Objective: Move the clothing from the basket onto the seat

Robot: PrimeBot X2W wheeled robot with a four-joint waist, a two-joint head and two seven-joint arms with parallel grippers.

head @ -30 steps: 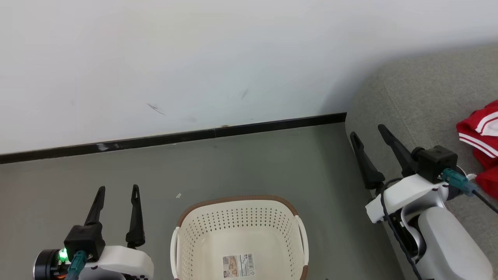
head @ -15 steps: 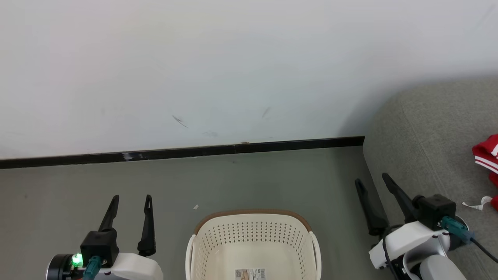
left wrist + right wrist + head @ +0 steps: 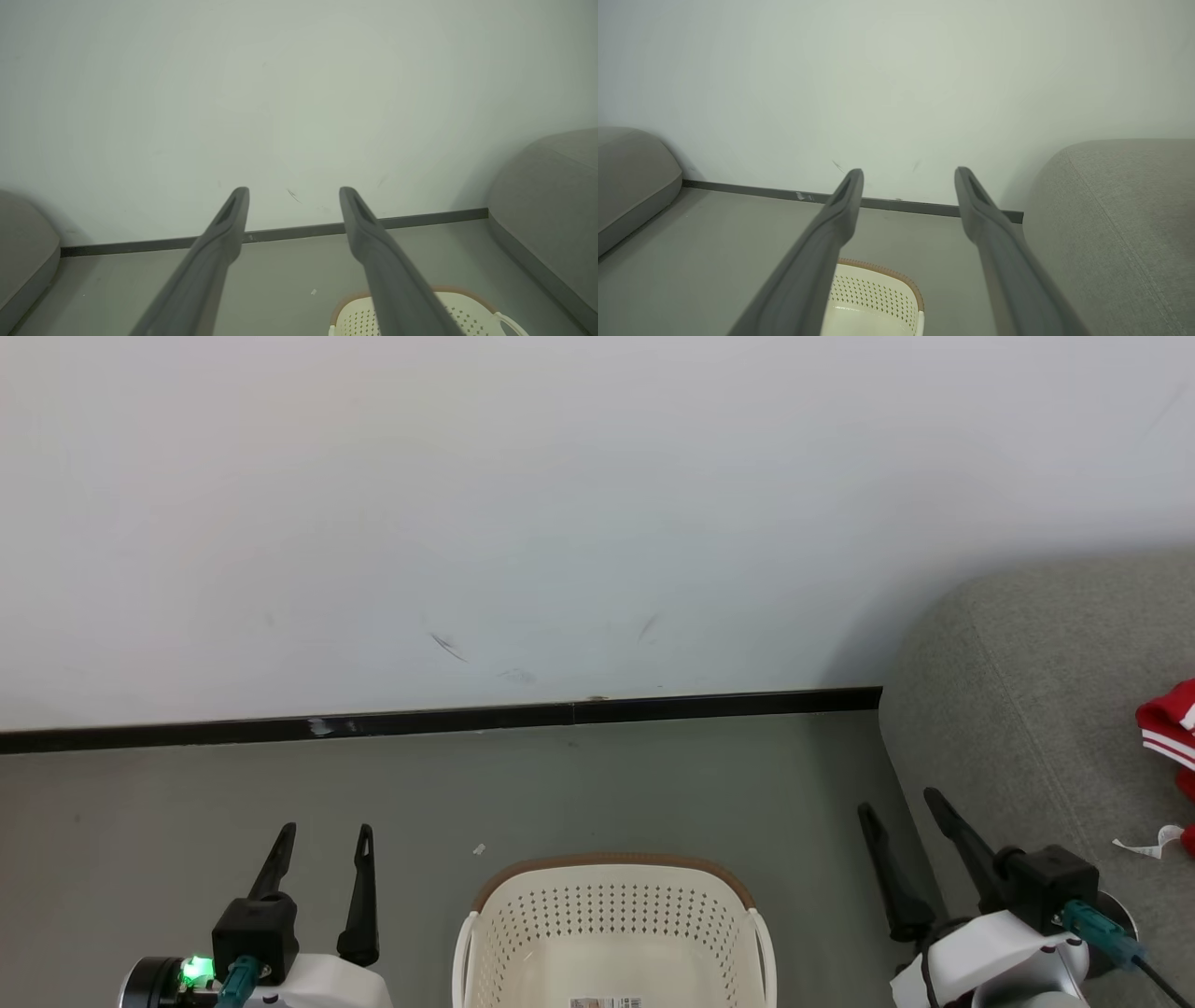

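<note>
The cream basket (image 3: 611, 915) with a brown rim stands on the grey floor at the bottom middle of the head view, a sticker on its bottom and no cloth showing inside; its rim (image 3: 467, 298) (image 3: 882, 270) appears low in both wrist views. Red clothing (image 3: 1169, 733) with white stripes lies on the grey seat (image 3: 1027, 709) at the right edge, a white tag (image 3: 1144, 843) beside it. My left gripper (image 3: 325, 837) is open, left of the basket. My right gripper (image 3: 901, 803) is open at the seat's edge, holding nothing.
A white wall with a black skirting board (image 3: 448, 719) runs behind the basket. Another grey cushion (image 3: 23, 252) (image 3: 630, 182) sits at the far left. A small white scrap (image 3: 479, 849) lies on the floor.
The head camera has tilted up, so everything has shifted down in the picture. My right gripper has drawn back from the clothing, down toward the seat's front edge.
</note>
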